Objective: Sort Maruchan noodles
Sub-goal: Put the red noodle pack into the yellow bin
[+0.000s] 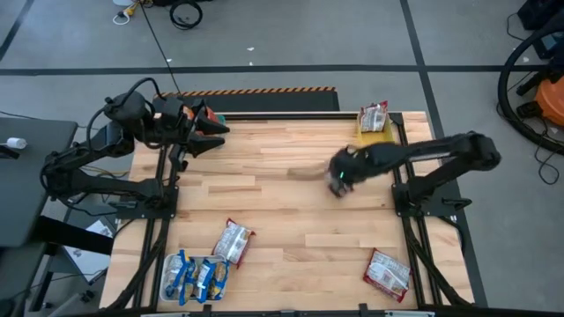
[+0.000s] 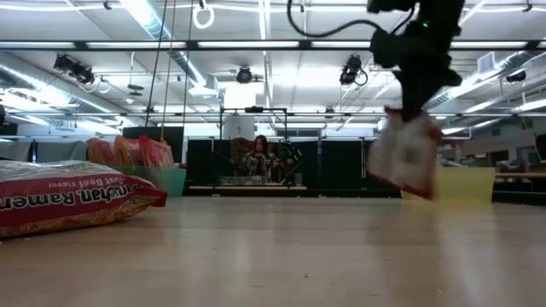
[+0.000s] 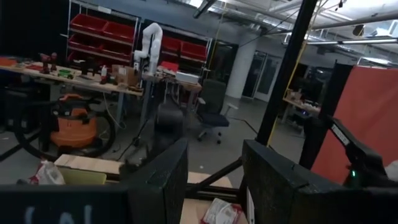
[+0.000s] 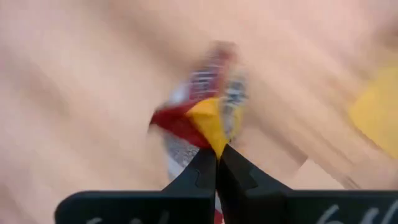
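The right gripper pinches a red-and-white ramen packet by one corner, its two dark fingers pressed together on the crinkly plastic. In the low view the same packet hangs clear of the wooden table beneath the arm, motion-blurred. From above, the right gripper sits over the table's right half, just short of the yellow tray at the far right corner — the landmark for everything else here.

Inside the yellow tray lies another red-and-white packet. Straight down the right edge from the tray, at the near corner, a third red-and-white packet rests flat on the wood. Diagonally across from the tray, near the table's near-left corner, a fourth red-and-white packet lies tilted, just beside the blue-and-yellow packets gathered in a white tray.

Level with the yellow tray but at the opposite far corner, the left gripper waits above the table's edge, its fingers spread apart with a clear gap between them. Close by it — seen from table height — orange packets stand upright in a teal tray. In the foreground of that view a large red packet lies on the table.
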### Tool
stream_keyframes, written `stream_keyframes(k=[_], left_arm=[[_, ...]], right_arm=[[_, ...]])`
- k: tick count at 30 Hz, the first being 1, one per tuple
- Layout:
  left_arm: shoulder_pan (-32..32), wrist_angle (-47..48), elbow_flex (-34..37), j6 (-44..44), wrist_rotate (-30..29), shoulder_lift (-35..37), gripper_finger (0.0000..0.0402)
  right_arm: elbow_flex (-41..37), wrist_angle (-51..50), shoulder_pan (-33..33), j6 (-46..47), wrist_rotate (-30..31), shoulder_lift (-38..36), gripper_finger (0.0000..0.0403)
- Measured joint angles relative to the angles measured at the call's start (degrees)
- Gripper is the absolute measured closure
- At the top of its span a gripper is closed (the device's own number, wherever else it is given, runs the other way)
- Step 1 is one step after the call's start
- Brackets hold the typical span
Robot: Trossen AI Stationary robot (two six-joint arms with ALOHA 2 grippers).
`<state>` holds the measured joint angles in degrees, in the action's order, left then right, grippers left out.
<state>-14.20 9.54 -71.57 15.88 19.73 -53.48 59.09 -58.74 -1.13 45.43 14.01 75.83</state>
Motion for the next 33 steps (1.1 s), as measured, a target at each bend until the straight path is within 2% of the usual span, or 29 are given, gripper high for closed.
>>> stream_keyframes(k=[5,12,19,22,24,30,33], left_arm=[[0.0,0.0,0.0,0.5,0.0,0.0,0.0246],[0.1,0.1,0.0,1.5,1.8,0.0,0.0246],[0.1,-1.4,0.0,-0.5,1.8,0.0,0.0246],[0.1,-2.3,0.0,-0.6,2.3,0.0,0.0246],[0.1,-2.4,0.0,-0.4,2.6,0.0,0.0246],[0.1,-2.4,0.0,1.3,2.7,0.0,0.0246],[0.1,-2.4,0.0,3.0,2.7,0.0,0.0246]], right_arm=[[1.1,-0.4,-9.3,21.9,10.3,-10.5,0.0394],[-1.9,-0.3,-16.9,44.9,26.8,-25.0,0.0396],[-10.9,5.1,-25.0,60.9,32.4,-27.9,0.0396],[-16.7,12.9,-28.0,66.9,34.9,-27.6,0.0396],[-20.7,21.7,-30.5,67.5,35.0,-27.0,0.0396],[-32.7,50.8,-38.6,68.0,29.6,-21.9,0.0396],[-36.4,59.7,-41.5,70.5,28.0,-19.4,0.0395]])
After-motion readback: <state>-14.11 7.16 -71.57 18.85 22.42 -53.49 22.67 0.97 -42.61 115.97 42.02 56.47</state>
